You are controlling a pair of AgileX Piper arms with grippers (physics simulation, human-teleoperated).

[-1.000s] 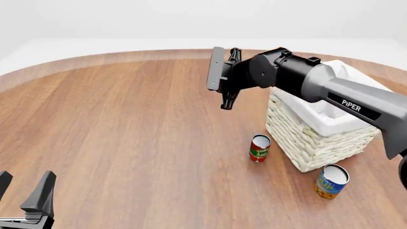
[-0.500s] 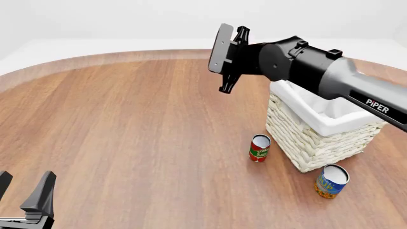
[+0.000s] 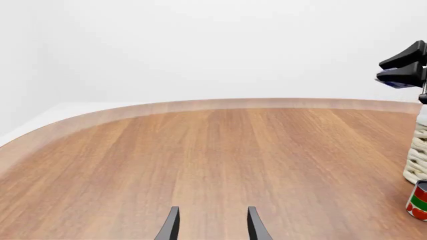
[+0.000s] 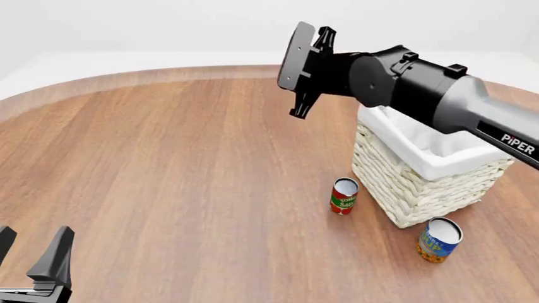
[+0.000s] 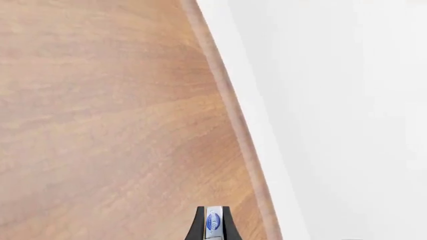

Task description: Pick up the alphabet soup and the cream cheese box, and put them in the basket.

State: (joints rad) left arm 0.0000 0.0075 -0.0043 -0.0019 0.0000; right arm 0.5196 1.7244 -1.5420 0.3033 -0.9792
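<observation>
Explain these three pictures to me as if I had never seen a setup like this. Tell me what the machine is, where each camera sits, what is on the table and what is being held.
These are simulator renders of two robot arms at a wooden table. The front view looks down from behind the arms; the other two views come from cameras mounted just behind each gripper. The right gripper is raised left of the basket, shut on the cream cheese box, a flat box seen edge-on between the fingers in its own wrist view. The left gripper waits low at the near left, open and empty. On the table stand the basket, a red can beside it, and the alphabet soup nearer the camera.
</observation>
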